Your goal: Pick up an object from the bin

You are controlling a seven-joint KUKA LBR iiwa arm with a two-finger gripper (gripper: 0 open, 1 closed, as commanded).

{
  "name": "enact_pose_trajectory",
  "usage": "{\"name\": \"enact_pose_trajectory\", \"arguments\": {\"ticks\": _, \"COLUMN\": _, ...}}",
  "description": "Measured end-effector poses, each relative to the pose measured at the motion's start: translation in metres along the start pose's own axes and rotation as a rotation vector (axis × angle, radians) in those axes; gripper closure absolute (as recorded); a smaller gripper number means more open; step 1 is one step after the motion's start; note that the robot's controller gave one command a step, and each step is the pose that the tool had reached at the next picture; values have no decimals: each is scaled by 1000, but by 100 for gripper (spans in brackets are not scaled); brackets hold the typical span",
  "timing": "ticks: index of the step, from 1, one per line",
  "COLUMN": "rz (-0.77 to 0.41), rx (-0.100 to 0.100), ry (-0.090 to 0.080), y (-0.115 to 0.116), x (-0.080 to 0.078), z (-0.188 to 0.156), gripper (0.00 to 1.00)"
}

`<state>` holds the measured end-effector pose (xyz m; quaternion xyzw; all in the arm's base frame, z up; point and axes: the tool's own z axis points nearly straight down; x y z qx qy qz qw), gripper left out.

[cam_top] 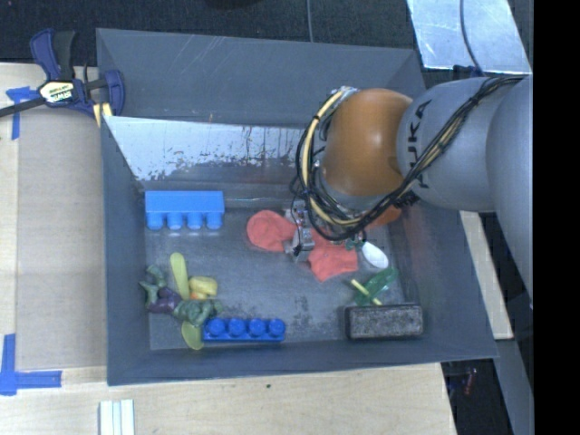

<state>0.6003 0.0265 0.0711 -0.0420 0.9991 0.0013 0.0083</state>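
My gripper (299, 236) is low in the middle right of the bin, mostly hidden under the orange cover and its cables. It sits between two flat red pieces: a rounded red one (267, 231) to its left and a ragged red one (332, 261) just below right. A small white oval thing (373, 257) lies right beside the ragged red piece. A little green and yellow toy (376, 286) lies below that.
A light blue block with studs (184, 210) lies at the back left. A heap of yellow, green and purple toy bits (181, 295) sits at the front left, beside a dark blue studded bar (244, 329). A dark grey rectangular block (385, 321) lies at the front right.
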Motion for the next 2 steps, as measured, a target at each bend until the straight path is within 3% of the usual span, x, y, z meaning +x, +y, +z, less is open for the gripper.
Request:
{"name": "enact_pose_trajectory", "arguments": {"ticks": 1, "rz": -26, "rx": -1, "ry": 3, "y": -3, "x": -8, "z": -60, "gripper": 100}}
{"name": "enact_pose_trajectory", "arguments": {"ticks": 2, "rz": 32, "rx": -2, "ry": 10, "y": -25, "x": 19, "z": -135, "gripper": 100}}
